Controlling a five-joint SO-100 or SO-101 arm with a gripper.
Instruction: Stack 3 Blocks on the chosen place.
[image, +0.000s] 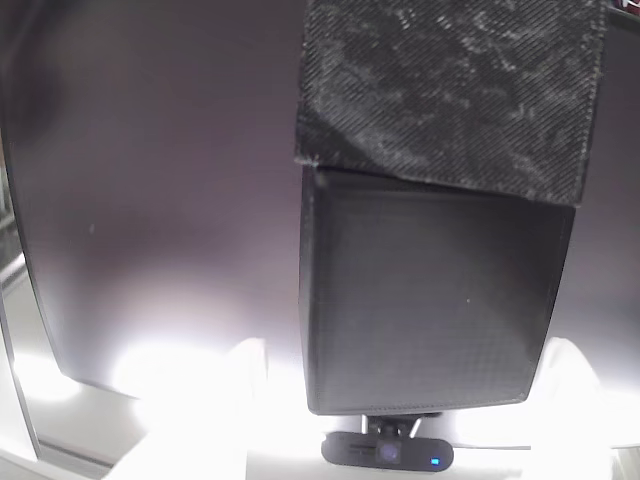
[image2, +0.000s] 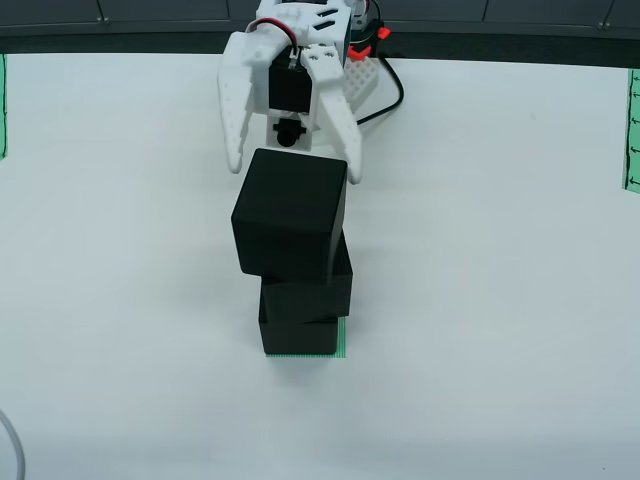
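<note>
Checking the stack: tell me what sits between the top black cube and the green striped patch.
In the view from above, two more matte black textured cubes sit between the top cube and the green striped patch, stacked on it.

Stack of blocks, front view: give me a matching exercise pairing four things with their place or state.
Things:
1. top block
2. bottom block
3. green striped patch
4. gripper

States:
A. open, fingers spread behind the stack
B. peeks out under the stack
C. twisted askew, overhanging to the left
D. rests on the patch

Pairs: 1-C, 2-D, 3-B, 4-A
</note>
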